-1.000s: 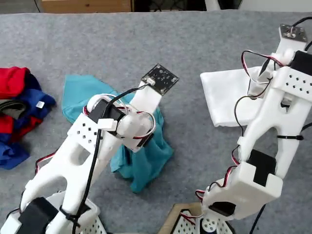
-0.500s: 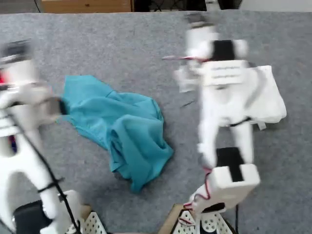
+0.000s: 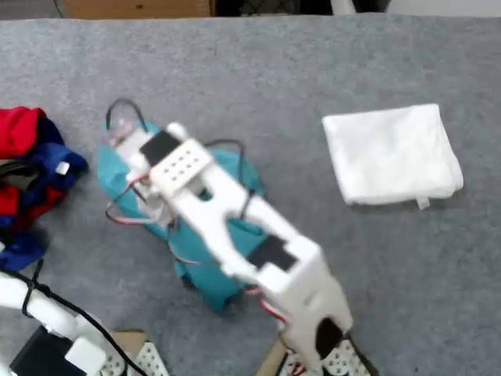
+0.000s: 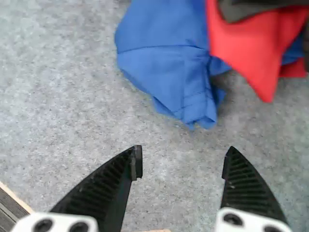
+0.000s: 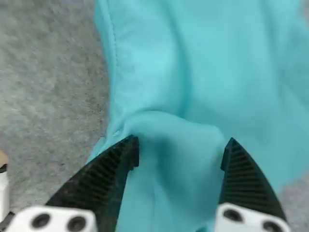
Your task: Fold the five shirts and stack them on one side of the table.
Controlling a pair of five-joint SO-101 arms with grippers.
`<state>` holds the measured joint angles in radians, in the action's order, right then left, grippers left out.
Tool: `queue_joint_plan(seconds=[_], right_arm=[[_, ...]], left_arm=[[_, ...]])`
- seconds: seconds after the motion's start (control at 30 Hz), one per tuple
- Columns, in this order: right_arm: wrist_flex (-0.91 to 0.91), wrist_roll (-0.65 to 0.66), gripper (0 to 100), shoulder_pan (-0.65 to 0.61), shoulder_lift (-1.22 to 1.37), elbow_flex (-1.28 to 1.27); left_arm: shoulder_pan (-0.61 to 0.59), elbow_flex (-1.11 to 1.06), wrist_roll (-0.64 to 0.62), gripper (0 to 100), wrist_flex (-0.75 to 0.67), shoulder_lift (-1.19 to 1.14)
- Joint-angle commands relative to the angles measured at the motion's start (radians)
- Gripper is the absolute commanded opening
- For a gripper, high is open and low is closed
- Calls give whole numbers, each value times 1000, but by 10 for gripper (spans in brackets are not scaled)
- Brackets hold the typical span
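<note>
Right wrist view had the right gripper (image 5: 182, 145), jaws spread wide, close over the crumpled teal cotton shirt (image 5: 203, 72); I judged it best to pinch a single layer at the hem near the cloth's edge, not the bunched middle, and draw it flat over the grey felt table (image 3: 313, 70) before folding. High view gave the layout the close pictures could not: the teal shirt lay left of centre, the folded white shirt (image 3: 391, 153) well apart at upper right, and the tangled heap of red, blue and black shirts (image 3: 31, 172) at the left edge. Left wrist view had the left gripper (image 4: 183, 154) with jaws apart and empty, near that heap's blue cloth.
</note>
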<state>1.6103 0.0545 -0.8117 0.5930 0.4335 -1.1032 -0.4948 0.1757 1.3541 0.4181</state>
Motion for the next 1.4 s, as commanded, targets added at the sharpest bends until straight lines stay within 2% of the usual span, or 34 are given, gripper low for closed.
queue_joint_plan(seconds=[0.0,0.1,0.23,0.3,0.43,0.57,0.7,0.83,0.97,1.07,1.17,1.27,1.37], right_arm=[[-8,-8,274,-9,117,15],[0,-6,207,14,163,15],[3,-8,7,72,147,15],[51,-5,37,101,113,15],[157,-5,15,117,-41,-22],[157,64,15,157,-298,-205],[157,161,15,247,-549,-504],[157,308,15,408,-763,-802],[157,534,15,631,-934,-944],[157,741,15,842,-998,-952],[149,885,15,1016,-1003,-931],[121,965,16,1126,-990,-881],[58,973,53,1191,-969,-814]], left_arm=[[-15,-1,8,282,-18,3],[-15,-1,8,282,-21,3],[-15,-1,12,282,-23,3],[-15,-1,11,282,-23,3],[-10,-1,9,282,-25,3],[-8,-4,9,282,-41,3],[-8,-56,9,282,-114,3],[-8,-107,9,282,-163,3],[-7,-111,8,282,-166,3],[-5,-105,8,282,-166,3],[-5,-105,8,282,-166,3],[-5,-105,8,282,-166,3],[-5,-105,8,282,-166,3]])
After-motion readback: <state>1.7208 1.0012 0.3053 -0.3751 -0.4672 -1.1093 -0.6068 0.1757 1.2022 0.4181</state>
